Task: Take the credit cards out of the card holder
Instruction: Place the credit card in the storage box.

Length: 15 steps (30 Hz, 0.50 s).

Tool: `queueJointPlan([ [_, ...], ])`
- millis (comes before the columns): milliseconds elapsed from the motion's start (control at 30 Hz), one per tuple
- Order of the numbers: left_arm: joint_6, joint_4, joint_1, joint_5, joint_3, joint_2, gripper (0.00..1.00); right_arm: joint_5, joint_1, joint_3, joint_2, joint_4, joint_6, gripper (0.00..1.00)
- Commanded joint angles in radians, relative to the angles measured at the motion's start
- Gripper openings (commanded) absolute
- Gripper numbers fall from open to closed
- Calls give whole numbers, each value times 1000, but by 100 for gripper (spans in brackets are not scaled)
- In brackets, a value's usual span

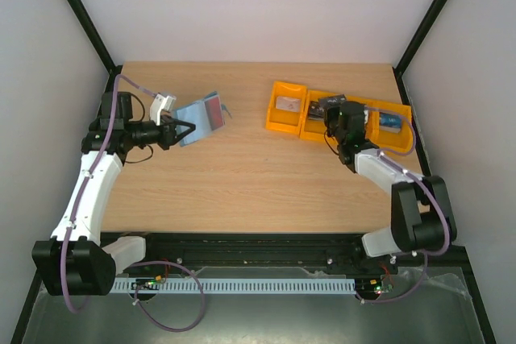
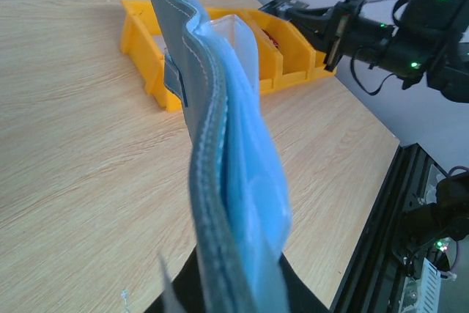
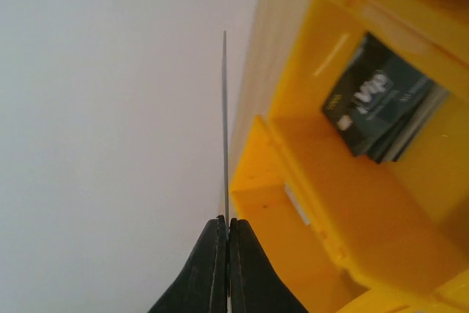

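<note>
Right gripper (image 3: 226, 229) is pinched on a thin card (image 3: 225, 122), seen edge-on, above the orange bins (image 3: 315, 210), where black cards (image 3: 377, 100) already lie; the step in hand looks like dropping it off. Left gripper (image 1: 187, 128) clamps the holder (image 2: 227, 174) on edge over the left of the table (image 1: 242, 175), a red card (image 1: 213, 105) showing in it. Next the right jaws likely need to part over a bin, then that arm must cross to the holder and nip the red card's free edge.
</note>
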Motion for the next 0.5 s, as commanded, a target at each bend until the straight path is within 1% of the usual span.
queueJointPlan([
  [0,-11,26,6,15,-8,-22,2,86,6,69,99,-42,203,2],
  [100,-10,25,6,22,-8,-23,2,78,5,87,160,-34,273,2],
  [333,2,16,6,27,-12,-29,2,24,7,160,325,-21,332,2],
  [467,4,15,6,32,-12,-31,2,85,5,194,374,-22,352,2],
])
